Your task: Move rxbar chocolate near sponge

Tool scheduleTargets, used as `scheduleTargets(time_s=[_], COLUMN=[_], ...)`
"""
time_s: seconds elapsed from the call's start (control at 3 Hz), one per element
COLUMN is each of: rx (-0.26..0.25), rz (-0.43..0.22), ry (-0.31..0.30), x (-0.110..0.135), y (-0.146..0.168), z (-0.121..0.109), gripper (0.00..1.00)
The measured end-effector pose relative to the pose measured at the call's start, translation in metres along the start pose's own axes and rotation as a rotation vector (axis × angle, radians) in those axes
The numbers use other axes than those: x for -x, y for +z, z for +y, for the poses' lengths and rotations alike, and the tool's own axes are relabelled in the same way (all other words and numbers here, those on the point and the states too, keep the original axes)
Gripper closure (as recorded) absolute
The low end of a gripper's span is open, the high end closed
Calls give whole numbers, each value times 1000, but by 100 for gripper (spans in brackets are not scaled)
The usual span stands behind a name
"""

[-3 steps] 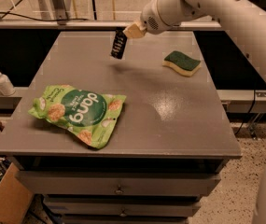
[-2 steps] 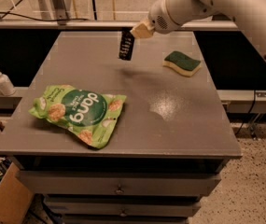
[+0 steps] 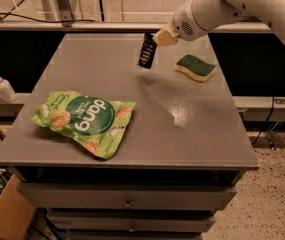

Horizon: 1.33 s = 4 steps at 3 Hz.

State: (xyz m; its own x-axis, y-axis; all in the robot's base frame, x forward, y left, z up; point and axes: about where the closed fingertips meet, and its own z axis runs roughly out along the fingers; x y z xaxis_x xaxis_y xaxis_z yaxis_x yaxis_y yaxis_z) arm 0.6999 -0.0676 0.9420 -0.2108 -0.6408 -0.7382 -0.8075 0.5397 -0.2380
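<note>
The rxbar chocolate (image 3: 147, 50), a small black wrapper with white lettering, hangs upright from my gripper (image 3: 157, 36), which is shut on its top end and holds it above the table's far middle. The white arm comes in from the upper right. The sponge (image 3: 196, 67), dark green on top with a pale yellow base, lies flat on the table to the right of the bar, about a hand's width away.
A large green snack bag (image 3: 83, 122) lies on the grey table (image 3: 182, 134) at front left. A white pump bottle (image 3: 3, 86) stands on a ledge left of the table. Drawers sit below the table's front edge.
My gripper has carried the rxbar chocolate to the right, closer to the sponge. The sponge and the snack bag have not moved.
</note>
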Motion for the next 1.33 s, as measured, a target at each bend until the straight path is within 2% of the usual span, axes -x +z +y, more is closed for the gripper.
scheduleTargets(time_s=[0.67, 1.33], rx=[-56, -58], rz=[45, 127], ry=[-27, -75], x=[-13, -26], y=[-6, 22], z=[-20, -35], gripper=[100, 100])
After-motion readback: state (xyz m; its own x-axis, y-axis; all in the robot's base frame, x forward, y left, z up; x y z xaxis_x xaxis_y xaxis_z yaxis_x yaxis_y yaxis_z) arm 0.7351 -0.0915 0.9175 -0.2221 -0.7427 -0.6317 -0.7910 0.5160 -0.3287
